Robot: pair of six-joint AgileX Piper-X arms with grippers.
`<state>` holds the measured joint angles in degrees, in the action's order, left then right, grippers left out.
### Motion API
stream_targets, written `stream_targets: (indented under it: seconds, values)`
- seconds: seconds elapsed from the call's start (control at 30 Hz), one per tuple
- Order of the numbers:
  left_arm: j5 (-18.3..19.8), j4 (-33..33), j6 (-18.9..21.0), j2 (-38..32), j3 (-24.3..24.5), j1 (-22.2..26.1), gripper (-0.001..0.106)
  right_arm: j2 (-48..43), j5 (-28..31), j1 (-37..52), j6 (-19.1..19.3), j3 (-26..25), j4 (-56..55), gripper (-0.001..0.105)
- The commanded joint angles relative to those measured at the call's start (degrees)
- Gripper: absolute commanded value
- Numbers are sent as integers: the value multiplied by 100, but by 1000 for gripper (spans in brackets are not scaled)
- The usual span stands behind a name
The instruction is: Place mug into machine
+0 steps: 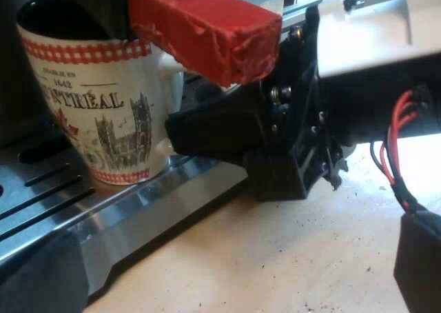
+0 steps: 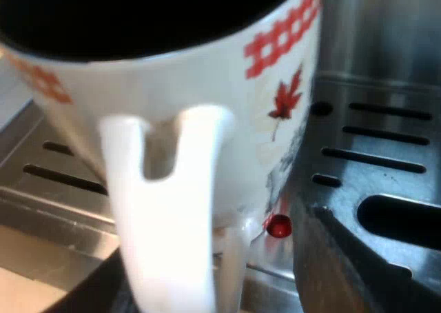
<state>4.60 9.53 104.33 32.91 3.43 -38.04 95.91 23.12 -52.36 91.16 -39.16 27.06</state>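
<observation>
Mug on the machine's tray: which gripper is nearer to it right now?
Right. The right gripper is at the handle of the mug. The left gripper hangs open, back from the mug, above the table just off the tray.

Left gripper (image 1: 231,271): 2 fingers (image 1: 41,275), matt blk, blocky, blunt ends, no markings.
Right gripper (image 1: 180,130): blk moulded body, angular, w/ stepped block on underside. Finger tapers to a rounded tip.
Screws (image 1: 277,92): silver, small, set in side of right gripper body.
Right fingers (image 2: 358,258), close up: dark grey-blk, finely ribbed, w/ rounded edge.
</observation>
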Motion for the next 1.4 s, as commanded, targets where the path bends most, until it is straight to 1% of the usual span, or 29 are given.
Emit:
stream_targets:
  seconds: [0.03,0.17,0.23,0.3,0.43,0.53,0.6,0.67,0.7,0.83,0.97,1.03,1.1,1.17,1.27,1.3,1.33,1.4]
  values:
    - [31,111,79,-3,4,-5,92,105,-113,18,32,-215,99,43]
    - [31,111,79,-3,4,-5,92,293,-113,18,32,-557,99,43]
    - [31,111,79,-3,4,-5,92,429,35,18,32,-784,99,43]
    - [31,111,79,-3,4,-5,92,505,132,18,32,-892,76,43]
    - [31,111,79,-3,4,-5,92,546,154,18,22,-920,73,43]
    - [31,111,79,-3,4,-5,92,512,168,18,10,-918,-209,43]
    - [254,111,79,-3,22,-5,92,304,180,-55,-6,-918,-676,43]
    - [347,111,39,-3,44,-5,92,140,379,-119,19,-918,-1082,43]
    - [347,111,13,-3,63,-5,92,17,502,-135,16,-900,-1303,43]
    - [336,111,-45,-91,148,-5,92,-367,515,-132,5,-602,-1443,43]
    - [324,78,-44,-509,205,-5,92,-930,515,-201,5,-51,-1443,43]
    - [325,-113,-44,-752,248,-5,92,-1220,530,-266,19,120,-1443,43]
    - [172,-578,-44,-1084,345,-5,92,-1535,538,-353,19,291,-1478,43]
    - [8,-989,-61,-1371,453,-5,92,-1763,582,-403,19,326,-1668,43]
    - [-18,-1589,-186,-1786,660,-5,92,-2077,650,-473,19,331,-1901,43]
    - [-18,-1837,-246,-1952,761,-5,92,-2188,669,-522,31,331,-1927,41]
    - [-18,-1920,-275,-2034,817,-5,92,-2278,667,-551,31,331,-1927,39]
    - [-34,-2326,-301,-2311,1009,-5,92,-2524,667,-680,28,331,-1927,27]
